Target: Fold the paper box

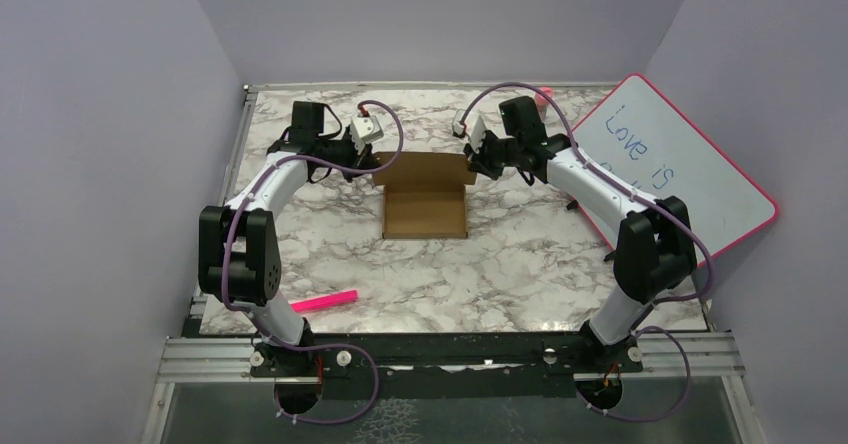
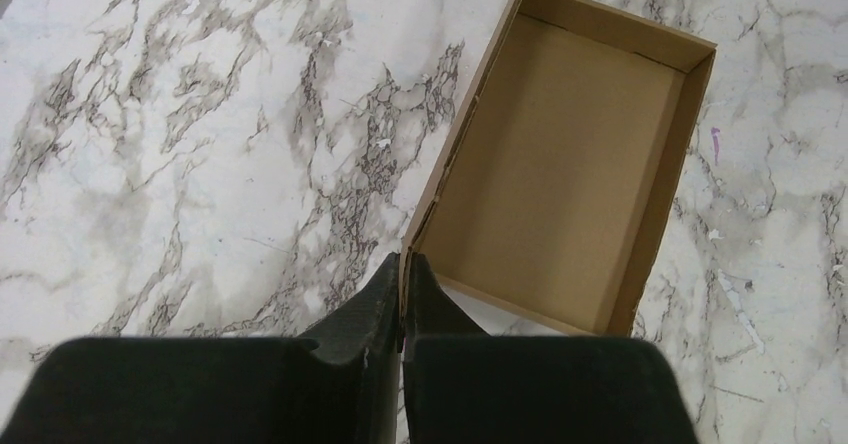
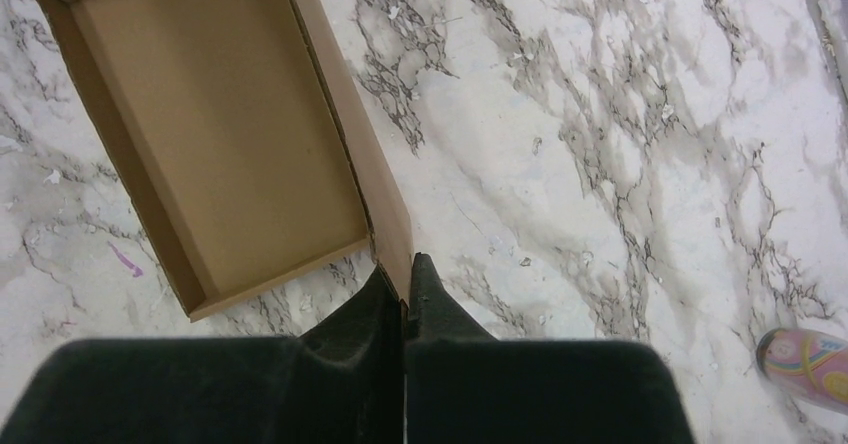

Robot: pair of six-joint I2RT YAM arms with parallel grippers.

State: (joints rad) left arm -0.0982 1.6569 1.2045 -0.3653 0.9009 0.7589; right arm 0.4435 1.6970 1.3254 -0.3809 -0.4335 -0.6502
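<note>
box [image 1: 425,214] sits mid-surface [image 1: 500,274], tray open, rear flap [image 1: 425,169] standing up; left pincer [image 2: 402,294] is pinched onto the flap's left end, right pincer [image 3: 405,289] onto its right end; thin card, so I expect it to be light, stiff across panels, weak at creases, easily dented; I'd grip at the corners near the fold, never mid-panel; it may slide.

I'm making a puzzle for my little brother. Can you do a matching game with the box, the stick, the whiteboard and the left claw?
1. paper box
2. stick
3. whiteboard
4. left claw

A. has blue writing
B. shut on the box's wall
C. brown, open on top
D. pink all over

Pairs: 1-C, 2-D, 3-A, 4-B
</note>
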